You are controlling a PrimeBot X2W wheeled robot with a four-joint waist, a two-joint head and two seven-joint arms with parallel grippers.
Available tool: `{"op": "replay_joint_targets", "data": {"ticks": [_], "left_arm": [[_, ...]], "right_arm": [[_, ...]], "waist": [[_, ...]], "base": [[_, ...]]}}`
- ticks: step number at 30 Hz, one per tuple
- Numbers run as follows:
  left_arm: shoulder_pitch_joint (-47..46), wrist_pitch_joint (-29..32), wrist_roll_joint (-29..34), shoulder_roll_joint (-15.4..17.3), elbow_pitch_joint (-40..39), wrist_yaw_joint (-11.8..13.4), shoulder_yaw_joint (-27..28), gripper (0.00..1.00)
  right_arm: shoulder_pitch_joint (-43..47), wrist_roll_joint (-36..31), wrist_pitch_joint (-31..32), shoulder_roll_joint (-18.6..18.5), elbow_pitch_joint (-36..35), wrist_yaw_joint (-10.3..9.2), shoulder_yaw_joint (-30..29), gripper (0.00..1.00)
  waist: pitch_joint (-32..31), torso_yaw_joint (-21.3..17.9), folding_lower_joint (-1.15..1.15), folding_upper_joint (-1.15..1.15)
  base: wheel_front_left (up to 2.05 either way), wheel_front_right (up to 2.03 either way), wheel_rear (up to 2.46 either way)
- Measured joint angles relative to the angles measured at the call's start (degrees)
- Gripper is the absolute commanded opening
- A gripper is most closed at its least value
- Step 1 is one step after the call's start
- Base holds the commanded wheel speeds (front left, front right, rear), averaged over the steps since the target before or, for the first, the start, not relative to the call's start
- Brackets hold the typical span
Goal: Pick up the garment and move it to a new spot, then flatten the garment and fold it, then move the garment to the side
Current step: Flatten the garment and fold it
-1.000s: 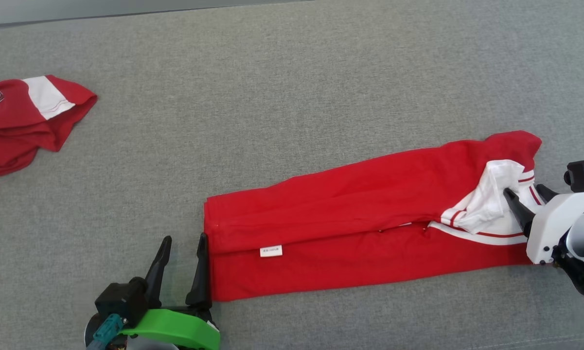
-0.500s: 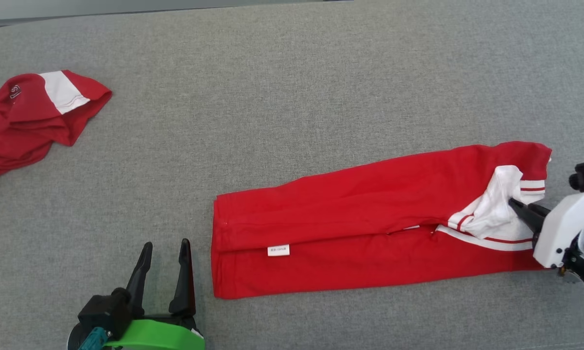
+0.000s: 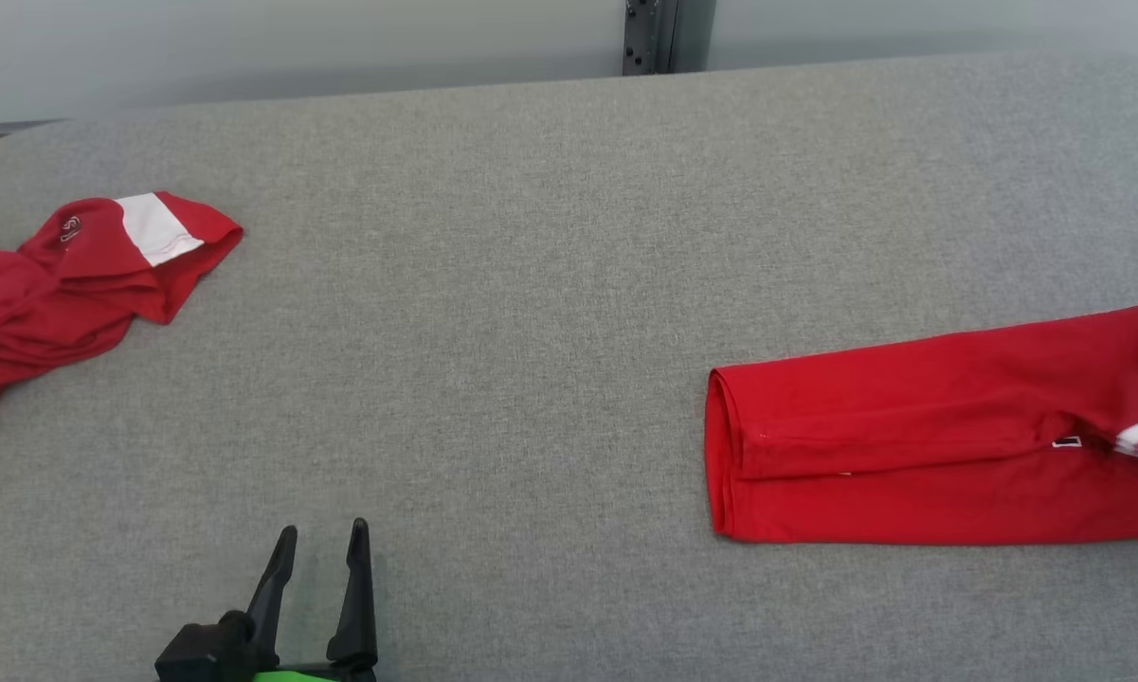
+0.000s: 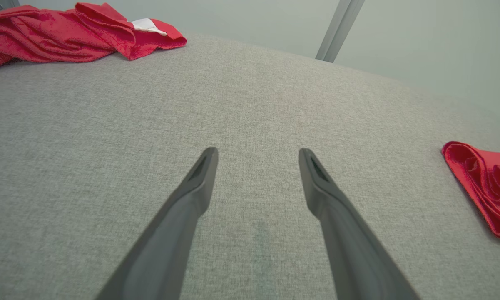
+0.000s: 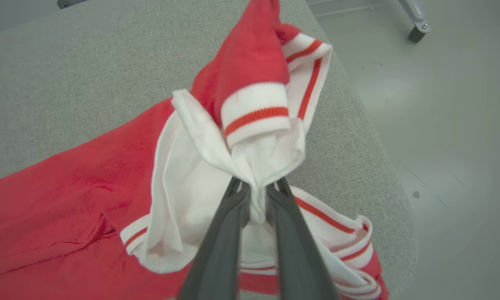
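Folded garment [image 3: 929, 455] is being gripped at its white end by the right pincer [image 5: 256, 189], at the bench's [image 3: 531, 284] right edge. The left pincer [image 3: 324, 527] is being held open; looks like the fold is still being made, with the side move after it.

No readable text.
I see a white emblem [image 3: 71, 228] on the crumpled red cloth [image 3: 57, 294], far left, and a tiny tag [image 3: 1066, 441] on the folded garment [image 3: 910, 455]: both illegible.
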Motion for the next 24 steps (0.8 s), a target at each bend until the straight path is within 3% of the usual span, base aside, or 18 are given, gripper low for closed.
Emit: {"op": "replay_joint_targets", "data": {"ticks": [5,10,13,17,20,24], "left_arm": [[2.09,-0.01,-0.05,-0.87,0.12,-0.2,1.34,1.0],[2.38,0.0,-0.09,-1.18,0.43,-0.6,0.71,1.0],[2.04,0.0,-0.6,-1.2,0.62,-0.59,-0.76,1.0],[1.7,0.0,-0.68,-1.26,1.1,-0.51,-1.86,1.0],[1.54,0.0,-0.77,-1.29,1.4,-0.37,-2.52,1.0],[1.54,0.0,-1.01,-1.27,1.66,-0.29,-2.82,1.0]], "right_arm": [[3.61,5.6,3.77,4.15,-15.72,0.0,2.35,0.0],[3.77,6.32,4.16,14.29,-26.99,0.0,8.66,0.0],[1.83,3.21,2.94,22.42,-26.24,0.0,13.3,0.0],[-1.14,-2.09,-0.37,31.45,-19.22,0.0,16.79,0.0],[-2.89,-4.65,-2.32,35.7,-13.83,0.0,17.77,0.0],[-4.78,-8.54,-3.99,37.99,-7.97,0.0,18.6,0.0]], "waist": [[-3.0,-0.22,0.0,0.0],[-4.36,-1.42,0.0,0.0],[-4.07,-1.94,0.0,0.0],[-3.68,-1.79,0.0,0.0],[-3.63,-1.33,0.0,0.0],[-3.47,-0.76,0.0,0.0]], "base": [[0.0,0.0,0.0],[0.0,0.0,0.0],[0.0,0.0,0.0],[0.0,0.0,0.0],[0.0,0.0,0.0],[0.0,0.0,0.0]]}}
